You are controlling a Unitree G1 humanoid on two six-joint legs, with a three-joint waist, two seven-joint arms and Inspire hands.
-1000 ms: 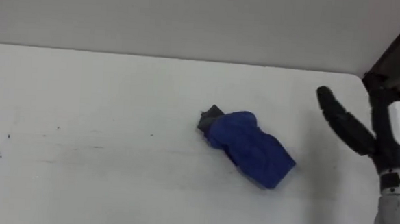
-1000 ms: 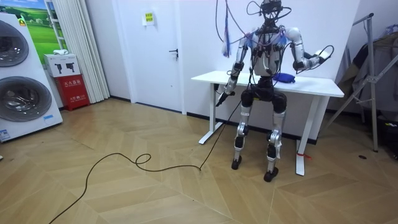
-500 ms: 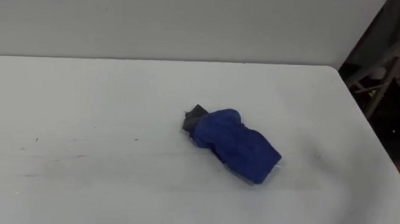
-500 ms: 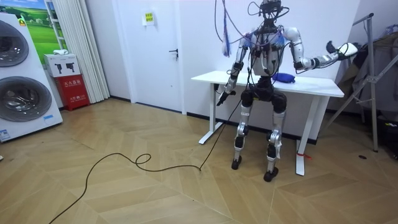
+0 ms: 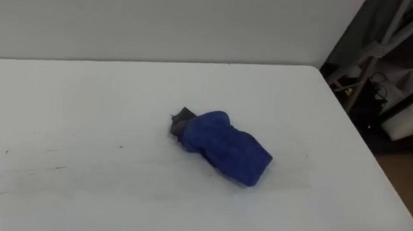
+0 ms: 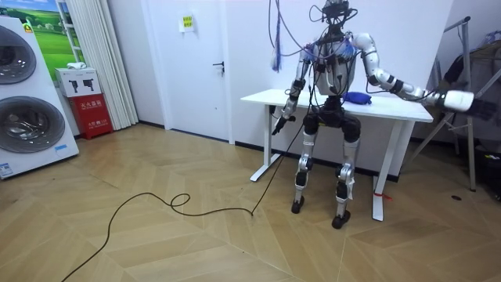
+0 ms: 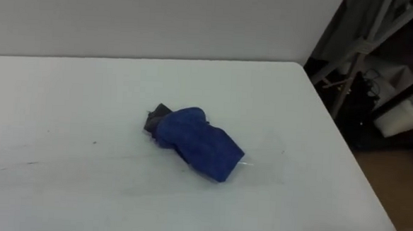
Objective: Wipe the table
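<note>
A: Cloth?
B: Blue cloth (image 5: 226, 146) lies bunched on the white surface (image 5: 87, 95), right of middle, no hand on it. A dark thing (image 5: 180, 121) pokes out from under its left end.
A: Hands?
B: Room view: robot stands at the surface, facing it. Right hand (image 6: 456, 99) is out at arm's length past the surface's right end, well apart from the cloth. Left hand (image 6: 279, 124) hangs by the left end.
A: Open or closed?
B: Both open.
</note>
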